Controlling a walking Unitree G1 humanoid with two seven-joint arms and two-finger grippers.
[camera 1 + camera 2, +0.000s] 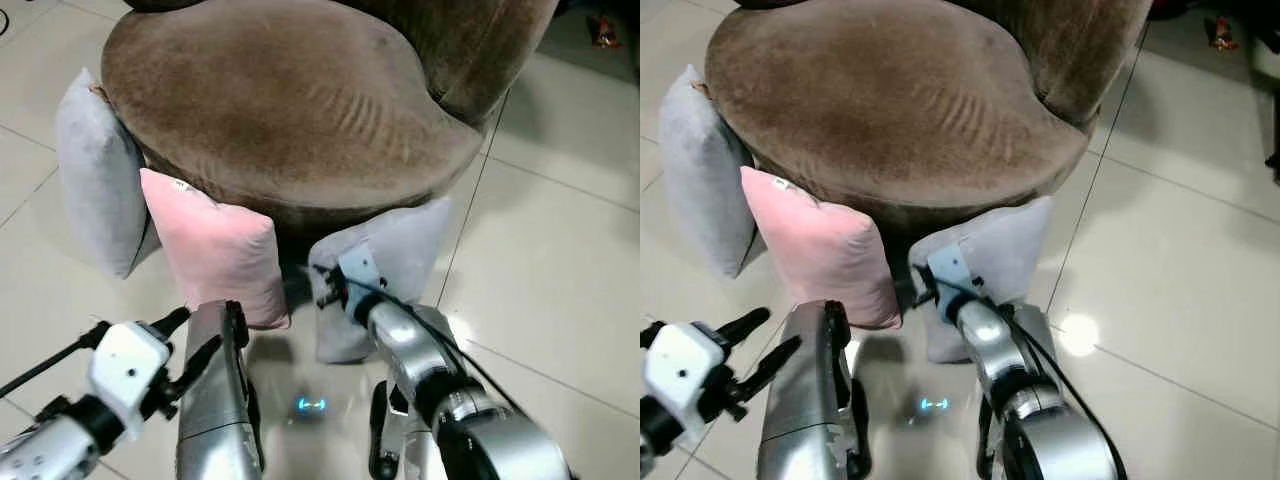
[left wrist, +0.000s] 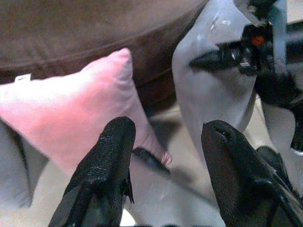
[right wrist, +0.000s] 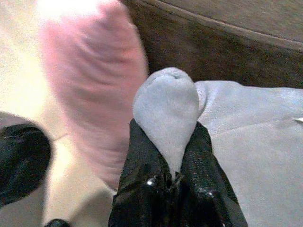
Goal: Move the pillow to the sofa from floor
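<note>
Between our right gripper's [image 3: 173, 156] pinched fingers sits one grey pillow's [image 1: 400, 260] corner; left of it one pink pillow [image 1: 215, 250], another grey pillow [image 1: 95, 175]; left gripper [image 2: 163, 151] wide.

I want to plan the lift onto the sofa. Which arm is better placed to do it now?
The right. The right gripper is already shut on a corner of the grey pillow beside the sofa. The left gripper is open and holds nothing.

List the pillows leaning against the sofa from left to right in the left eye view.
Grey pillow at the sofa's left side → pink pillow → grey pillow pinched by the right gripper.
</note>
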